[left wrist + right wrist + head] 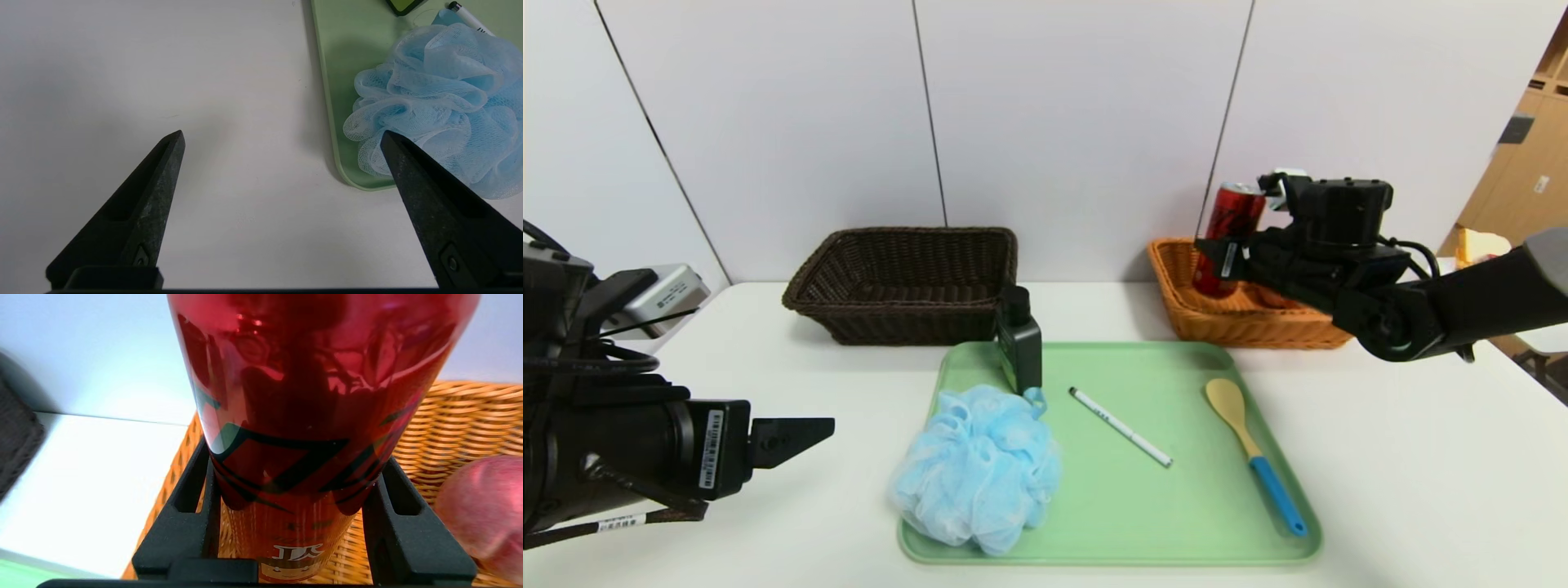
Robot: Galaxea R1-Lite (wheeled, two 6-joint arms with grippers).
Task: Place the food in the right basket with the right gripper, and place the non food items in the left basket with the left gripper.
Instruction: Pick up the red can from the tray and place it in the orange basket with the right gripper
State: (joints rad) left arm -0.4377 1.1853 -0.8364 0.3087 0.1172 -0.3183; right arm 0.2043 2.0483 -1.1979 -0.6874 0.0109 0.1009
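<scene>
Food, done: peach (482,514) lies inside the orange basket (1176,278), lower right of the right wrist frame; partly visible in the head frame, just below the gripper.
Food, in hand: can (1229,237) held upright over the orange basket, upper right of the head frame, its base at or just above the basket floor; which, I cannot tell.
Right gripper (292,490): clamped on the can, one finger on each side of its lower body. Release not yet made.
Non-food, left: all four items sit on the green tray (1201,531), centre of the head frame. None is in the dark basket (898,282), upper centre-left.
Pouf (976,478): lower left corner of the tray, spilling over its edge.
Bottle (1019,343): upright at the tray's upper left edge, just beside the dark basket.
Pen (1119,426): lying diagonally mid-tray, apart from the rest.
Spoon (1254,453): right side of the tray, blue handle toward the lower edge.
Left gripper (282,147): fingers spread wide, empty, low over bare table (163,81) at the lower left of the head frame, near the pouf.
Progress, judged: food half nearly closed; non-food half not begun.
Obstacles: the bottle stands between the tray and the dark basket, in the likely carrying path. The pouf is closest to the left gripper and looks the easiest first pick.
</scene>
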